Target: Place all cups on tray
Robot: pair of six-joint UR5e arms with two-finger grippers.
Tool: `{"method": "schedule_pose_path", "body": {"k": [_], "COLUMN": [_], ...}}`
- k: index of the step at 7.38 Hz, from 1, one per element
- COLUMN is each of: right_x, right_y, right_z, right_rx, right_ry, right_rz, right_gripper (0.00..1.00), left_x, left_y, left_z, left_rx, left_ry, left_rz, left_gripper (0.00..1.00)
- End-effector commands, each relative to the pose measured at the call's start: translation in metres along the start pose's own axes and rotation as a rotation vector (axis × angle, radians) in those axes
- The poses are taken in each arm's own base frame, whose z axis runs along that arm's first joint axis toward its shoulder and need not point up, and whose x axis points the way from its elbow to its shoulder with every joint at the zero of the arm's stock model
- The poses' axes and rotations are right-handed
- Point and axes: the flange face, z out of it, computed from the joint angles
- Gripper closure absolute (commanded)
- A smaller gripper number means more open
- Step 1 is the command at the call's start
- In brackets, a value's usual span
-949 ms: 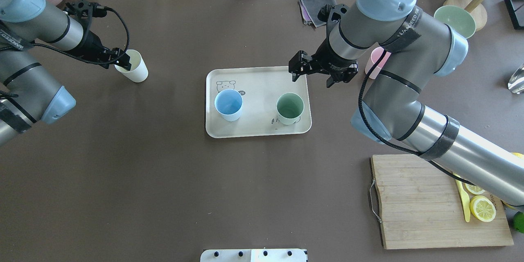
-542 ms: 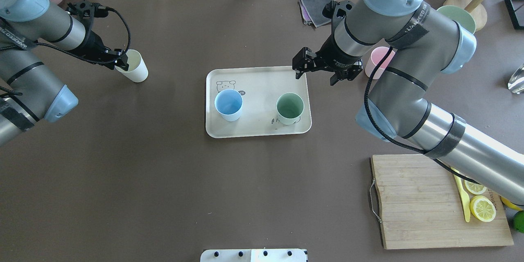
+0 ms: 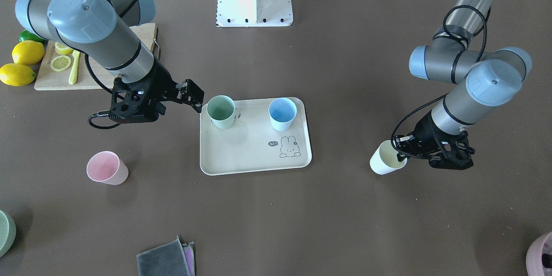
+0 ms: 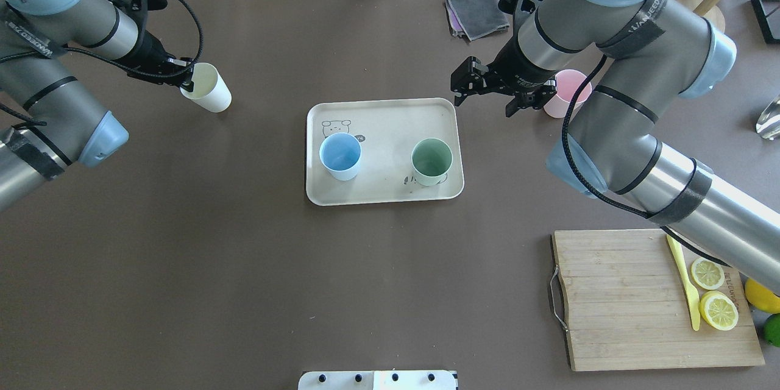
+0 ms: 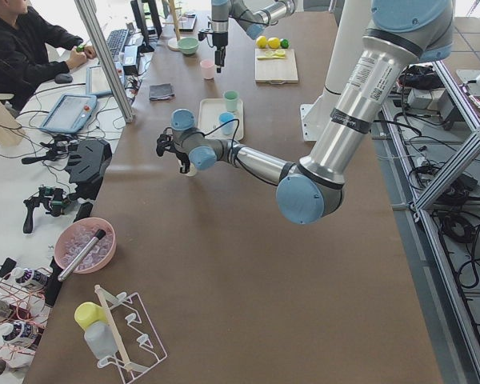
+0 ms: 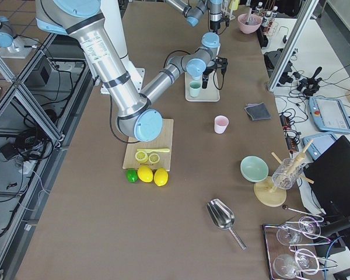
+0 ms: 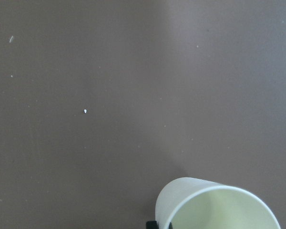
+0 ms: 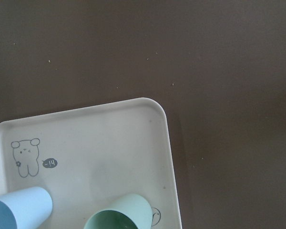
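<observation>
The cream tray (image 4: 384, 116) lies mid-table with the blue cup (image 4: 340, 155) and the green cup (image 4: 431, 161) upright on it; all three also show in the front view: tray (image 3: 241, 155), blue cup (image 3: 282, 113), green cup (image 3: 221, 111). My left gripper (image 4: 186, 76) is shut on the rim of the cream-yellow cup (image 4: 208, 96), which is tilted and left of the tray; its rim shows in the left wrist view (image 7: 219, 207). My right gripper (image 4: 484, 97) is open and empty, just off the tray's far right corner. The pink cup (image 4: 567, 92) stands upright on the table right of it.
A wooden cutting board (image 4: 634, 298) with lemon slices and a yellow knife lies at the near right. A folded grey cloth (image 4: 478, 9) lies at the far side. A sage-green bowl (image 3: 4, 233) and a mauve vessel (image 3: 541, 258) sit at the far corners.
My left gripper has moved right and slightly farther away with the cream-yellow cup, tilting it. My right gripper, open throughout, has moved right off the tray's corner, closer to the pink cup.
</observation>
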Motion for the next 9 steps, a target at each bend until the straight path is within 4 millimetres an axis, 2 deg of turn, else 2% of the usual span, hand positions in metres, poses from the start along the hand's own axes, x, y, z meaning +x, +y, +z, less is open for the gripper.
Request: {"method": "schedule_pose_path", "body": {"k": [1,2,3,5,7,9], "right_x": [0.036,0.065,0.106,0.158,0.198,0.22], "right_y": [-0.021,-0.038,-0.052,-0.076,-0.103,-0.118], "right_z": [-0.008,-0.016,-0.024,-0.023,-0.017,0.003], "right_rx": [0.012,0.013,0.022,0.018,0.003,0.017], "right_ry": [0.054,0.104,0.141,0.189,0.229,0.222], "right_rz": [-0.044,-0.089,-0.131,-0.149,-0.194,-0.198], "right_gripper": [0.0,0.0,0.0,0.0,0.0,0.0], "left_x": [0.041,0.066,0.106,0.158,0.22,0.227], "left_y": [-0.02,-0.025,-0.013,0.009,0.034,0.038], "left_z": [-0.018,-0.025,-0.02,-0.019,0.002,0.005], "left_rx": [0.001,0.007,-0.002,-0.019,0.004,-0.007], "left_ry": [0.004,0.023,0.052,0.098,0.07,0.055], "left_rz": [-0.042,-0.088,-0.123,-0.149,-0.137,-0.139], "left_gripper": [1.0,1.0,1.0,1.0,1.0,1.0]}}
